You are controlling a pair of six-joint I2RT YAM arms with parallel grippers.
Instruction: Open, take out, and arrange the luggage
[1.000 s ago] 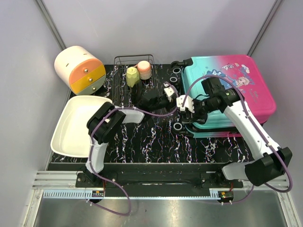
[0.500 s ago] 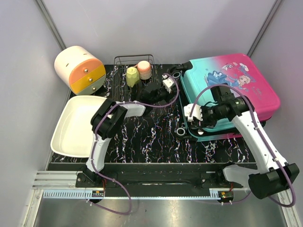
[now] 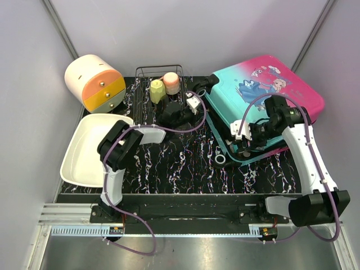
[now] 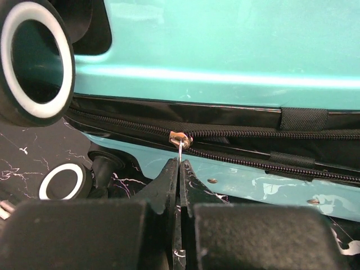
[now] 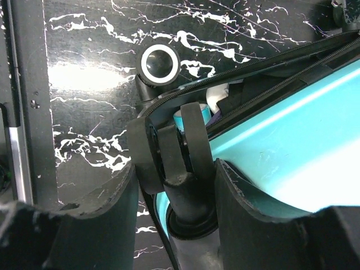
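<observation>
Hot-pink-to-teal hard-shell luggage [image 3: 270, 93] is sitting far right on the black marbled tabletop [image 3: 180, 163], lid up, canted with its wheeled end pointing left and near. It's still mostly shut.

Step in hand, my read: we're still unzipping, nothing is out yet. In the left wrist view the black zip is running as one joined track on one side of the brass slider [image 4: 180, 138] and splitting into two tracks on the other. The right wrist view is showing a gap between the shells with something white and purple inside, too hidden to name.

Left gripper [image 4: 180, 169] is pinching the thin metal zipper pull [image 4: 180, 153] with its jaws fully closed, at the case's left edge just beside the white-rimmed wheels [image 4: 35, 56].

Right gripper [image 5: 175, 167] is sitting half-spread over a black caster wheel [image 5: 194, 140] on the case's near-left corner. It looks clamped on it, bracing the shell.

Next move is needing the left to keep dragging the pull along the still-joined track, in line with it, while the right is holding the case steady. After that it's lifting the lid.

Left of the case: wire basket [image 3: 140, 72] holding a yellow cup [image 3: 157, 91] and a pink cup [image 3: 171, 83]. Further out are a white tray [image 3: 90, 152] and a white-and-orange round drawer box [image 3: 94, 83].
</observation>
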